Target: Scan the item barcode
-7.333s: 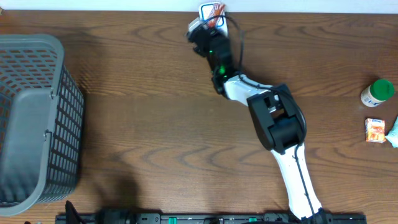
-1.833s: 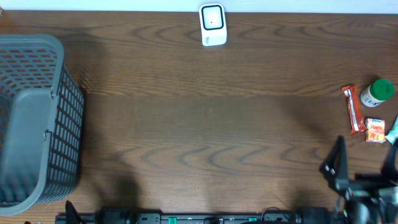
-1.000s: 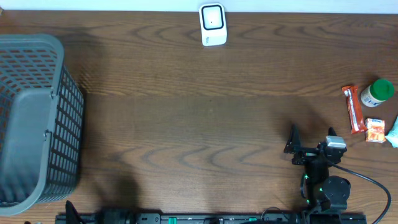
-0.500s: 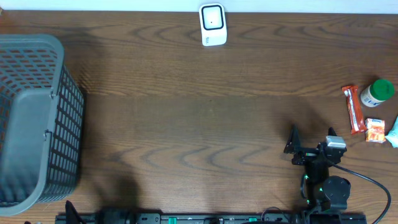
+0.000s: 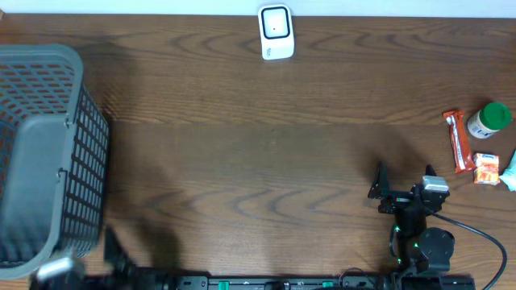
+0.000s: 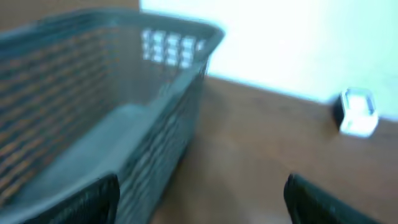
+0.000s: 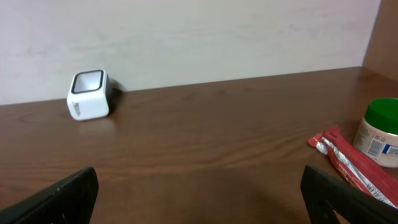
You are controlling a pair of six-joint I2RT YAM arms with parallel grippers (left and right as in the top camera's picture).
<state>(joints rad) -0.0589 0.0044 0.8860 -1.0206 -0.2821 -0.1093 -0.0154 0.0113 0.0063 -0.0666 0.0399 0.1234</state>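
A wooden table (image 5: pixel 242 161) is seen from above; a white scanner (image 5: pixel 275 32) stands at the middle of the far edge; a grey basket (image 5: pixel 44 153) sits at the left edge. A red snack bar (image 5: pixel 460 142), a green-lidded jar (image 5: pixel 489 119) and a small orange packet (image 5: pixel 485 168) lie by the right edge. The right gripper (image 5: pixel 403 187) is held wide near the front edge, empty; the left gripper (image 6: pixel 199 199) is also wide, empty. Nothing is held up to the scanner; a further scan would call for picking an item first.

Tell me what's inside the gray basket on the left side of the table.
Nothing shows inside the gray basket: its bare floor is visible from overhead and, blurrily, from the left wrist. The near wall hides the corner just behind it.
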